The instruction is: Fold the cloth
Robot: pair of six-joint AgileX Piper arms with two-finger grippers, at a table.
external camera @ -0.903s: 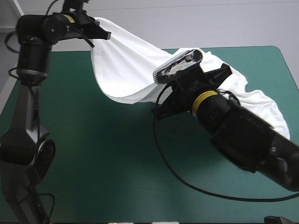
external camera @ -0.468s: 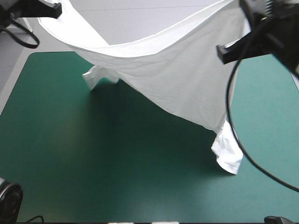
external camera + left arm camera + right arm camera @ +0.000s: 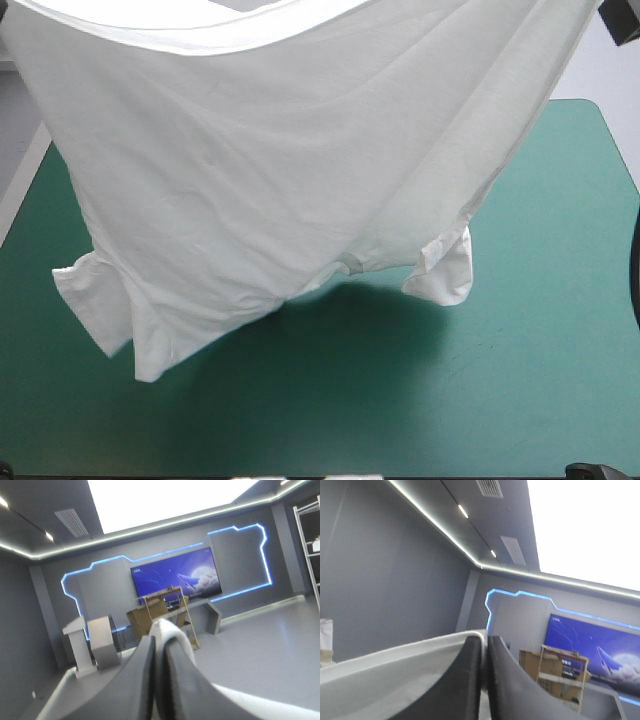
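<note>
one: both top corners of the t-shirt (image 3: pixel 300 170) run out past the high view's upper edge, so neither gripper shows from up there. the cloth hangs as a wide white curtain over the teal-green table (image 3: pixel 560 330). its hem is uppermost and sagging in the middle, and the sleeves (image 3: pixel 445 275) dangle lowest, one toward the table's left edge, one right of the middle.

two: touching the cover?

one: cannot tell. there is a shadow beneath it, no more.

two: left wrist view?

one: the left gripper (image 3: pixel 159 636) points level into the room. its black fingers (image 3: pixel 140 680) are clenched to a slit, with a white fold pinched at the tip and more cloth trailing off beside it.

two: and the right?

one: the right gripper (image 3: pixel 484 639) is likewise clamped on the shirt, with a pale band of cloth running away to one side.

two: so this is the spread before laying down, i'd say. how to do it well?

one: hold both pinches firm and draw the arms apart until the hem loses its sag. then lower evenly, letting the sleeves touch first, and drag toward the near edge so they land flat, not tucked under. a slack or lopsided drop would likely bunch the lower half.
</note>
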